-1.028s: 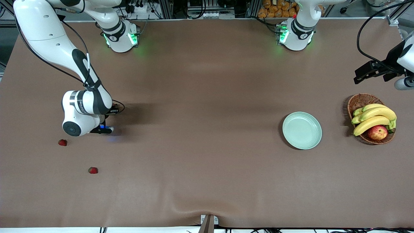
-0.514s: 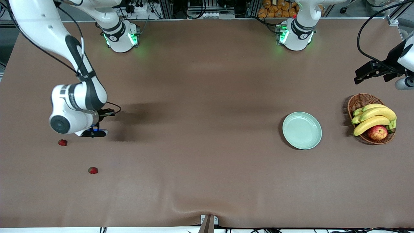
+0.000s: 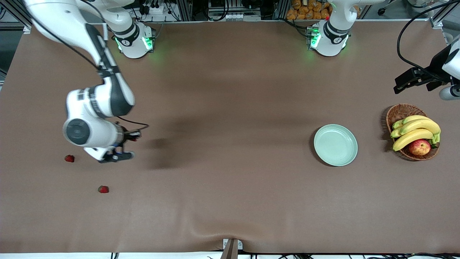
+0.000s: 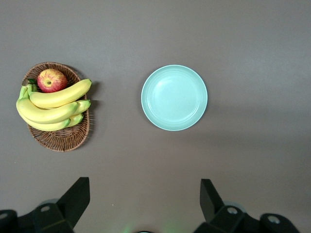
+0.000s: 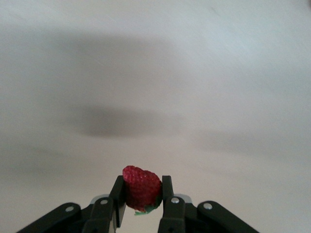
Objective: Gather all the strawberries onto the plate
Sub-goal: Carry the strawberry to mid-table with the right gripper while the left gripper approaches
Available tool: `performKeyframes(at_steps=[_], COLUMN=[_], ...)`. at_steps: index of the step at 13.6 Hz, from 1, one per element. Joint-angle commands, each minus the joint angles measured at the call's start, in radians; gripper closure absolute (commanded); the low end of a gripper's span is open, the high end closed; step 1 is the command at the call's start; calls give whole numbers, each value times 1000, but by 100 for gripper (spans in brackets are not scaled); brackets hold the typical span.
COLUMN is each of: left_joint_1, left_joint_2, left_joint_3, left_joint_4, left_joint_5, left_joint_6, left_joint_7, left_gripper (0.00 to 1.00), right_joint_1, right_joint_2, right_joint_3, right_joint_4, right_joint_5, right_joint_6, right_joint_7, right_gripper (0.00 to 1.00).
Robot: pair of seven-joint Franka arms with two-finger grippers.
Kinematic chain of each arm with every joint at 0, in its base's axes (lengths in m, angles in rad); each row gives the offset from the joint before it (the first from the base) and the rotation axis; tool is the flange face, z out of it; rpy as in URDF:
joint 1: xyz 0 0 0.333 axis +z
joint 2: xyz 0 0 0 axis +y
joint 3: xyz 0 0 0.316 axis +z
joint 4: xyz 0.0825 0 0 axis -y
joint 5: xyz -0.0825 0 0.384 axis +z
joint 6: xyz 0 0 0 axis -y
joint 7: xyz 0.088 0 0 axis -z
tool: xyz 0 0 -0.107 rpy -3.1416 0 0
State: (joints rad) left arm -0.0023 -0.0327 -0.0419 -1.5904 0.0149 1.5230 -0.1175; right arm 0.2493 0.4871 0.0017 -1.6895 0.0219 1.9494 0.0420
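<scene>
My right gripper (image 5: pixel 142 194) is shut on a dark-red strawberry (image 5: pixel 142 188) and holds it in the air over the table at the right arm's end (image 3: pixel 126 145). Two more strawberries lie on the cloth close by: one (image 3: pixel 69 158) beside the right wrist, one (image 3: pixel 103 189) nearer to the front camera. The pale mint-green plate (image 3: pixel 335 145) sits empty toward the left arm's end and also shows in the left wrist view (image 4: pixel 174 97). My left gripper (image 4: pixel 143 199) (image 3: pixel 402 84) is open and empty, waiting high up beside the plate and basket.
A brown wicker basket (image 3: pixel 399 112) with bananas (image 3: pixel 417 129) and a red-yellow apple (image 3: pixel 419 147) stands beside the plate, at the left arm's end. A fold bulges in the brown cloth (image 3: pixel 230 230) at the front edge.
My right gripper has risen from the table with a strawberry in it and shifted a little toward the plate's end. The two loose strawberries and the left arm have not moved.
</scene>
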Motion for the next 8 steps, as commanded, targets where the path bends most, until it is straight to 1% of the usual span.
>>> performKeyframes(at_steps=[1,2,3,6,8], left_joint_1=[1,-2,-2,-5,-5], left_joint_2=[2,2,2,-4,-7], left_joint_3=[2,0,0,-1,-15], left_joint_4=[-8,-23,-29,-52,-72], left_joint_5=[-16,-16,-16,-16,-16], left_joint_6=[2,2,3,3,3], left_joint_7=[16,15,12,12,10], left_gripper=[0,0,0,0,0], right_joint_1=[48,73,103,206,290], right_joint_2=[166,200,221,277,306], right_joint_3=[-3,-3,-3,-3,-3], right_joint_4=[218,255,273,278,280], right_joint_5=[82,139,179,248,262], right_joint_6=[-15,-6,31,185,285], right_joint_7=[1,-2,2,36,140], right_gripper=[100,100,100,100,100])
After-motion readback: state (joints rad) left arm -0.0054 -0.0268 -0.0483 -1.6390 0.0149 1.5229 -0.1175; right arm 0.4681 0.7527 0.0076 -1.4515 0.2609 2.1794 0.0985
